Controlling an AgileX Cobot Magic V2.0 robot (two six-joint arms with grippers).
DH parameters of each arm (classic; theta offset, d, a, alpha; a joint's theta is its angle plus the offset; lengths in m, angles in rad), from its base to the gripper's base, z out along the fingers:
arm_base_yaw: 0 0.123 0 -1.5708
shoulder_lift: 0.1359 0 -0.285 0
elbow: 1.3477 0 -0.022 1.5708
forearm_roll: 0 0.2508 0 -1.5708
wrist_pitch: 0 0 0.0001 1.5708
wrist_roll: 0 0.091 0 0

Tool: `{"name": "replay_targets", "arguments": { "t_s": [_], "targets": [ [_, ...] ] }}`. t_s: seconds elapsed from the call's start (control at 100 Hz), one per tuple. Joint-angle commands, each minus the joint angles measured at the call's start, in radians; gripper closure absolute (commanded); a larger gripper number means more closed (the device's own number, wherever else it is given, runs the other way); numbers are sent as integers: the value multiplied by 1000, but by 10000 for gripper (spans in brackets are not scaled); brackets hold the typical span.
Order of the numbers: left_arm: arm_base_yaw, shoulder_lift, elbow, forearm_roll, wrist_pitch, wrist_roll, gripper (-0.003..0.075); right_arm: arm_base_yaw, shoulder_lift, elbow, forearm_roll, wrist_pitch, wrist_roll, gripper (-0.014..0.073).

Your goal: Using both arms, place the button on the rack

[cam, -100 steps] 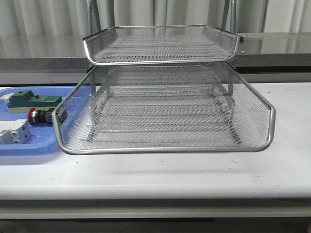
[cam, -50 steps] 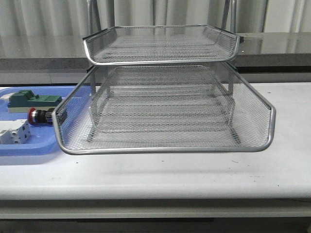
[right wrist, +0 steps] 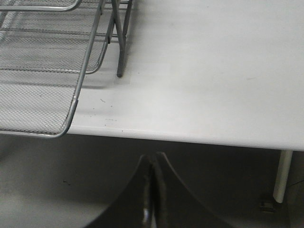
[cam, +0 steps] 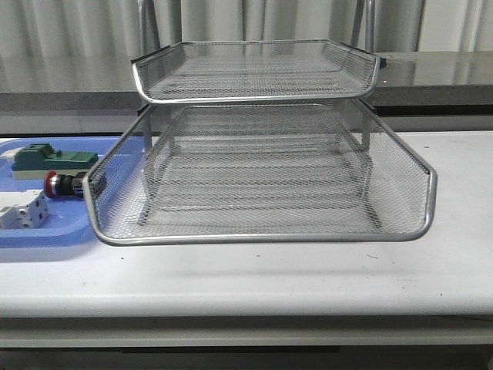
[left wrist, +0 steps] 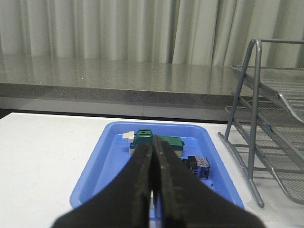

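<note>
The button (cam: 63, 183), with a red head and black body, lies on its side in the blue tray (cam: 42, 237) at the table's left; in the left wrist view only its black and blue rear (left wrist: 198, 166) shows. The silver wire-mesh rack (cam: 262, 230) stands mid-table and also shows in the left wrist view (left wrist: 259, 123) and the right wrist view (right wrist: 71, 114). My left gripper (left wrist: 154, 145) is shut and empty, over the near end of the tray. My right gripper (right wrist: 153, 157) is shut and empty, off the table's front edge. Neither arm shows in the front view.
The blue tray also holds a green rectangular block (cam: 55, 159) and a white terminal block (cam: 21, 211). A grey counter and curtains (cam: 431, 77) run behind the table. The table's front edge (right wrist: 190, 137) lies just beyond the right gripper.
</note>
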Motion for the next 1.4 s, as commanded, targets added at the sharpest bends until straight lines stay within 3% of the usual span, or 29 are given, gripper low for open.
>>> {"name": "replay_targets", "arguments": {
  "t_s": [0.0,0.65,0.91,1.21,1.39],
  "targets": [
    [1,-34,46,-7,-88,-13,740,-7,6,-35,-4,-60,0,664],
    [1,-27,-2,-11,-159,-13,740,-7,6,-35,-4,-60,0,664],
    [1,162,-257,-13,100,-13,740,-7,6,-35,-4,-60,0,664],
    [1,610,-690,-7,428,9,740,-7,6,-35,-4,-60,0,664],
    [1,882,-916,-7,576,109,740,-7,6,-35,-4,-60,0,664]
  ]
}}
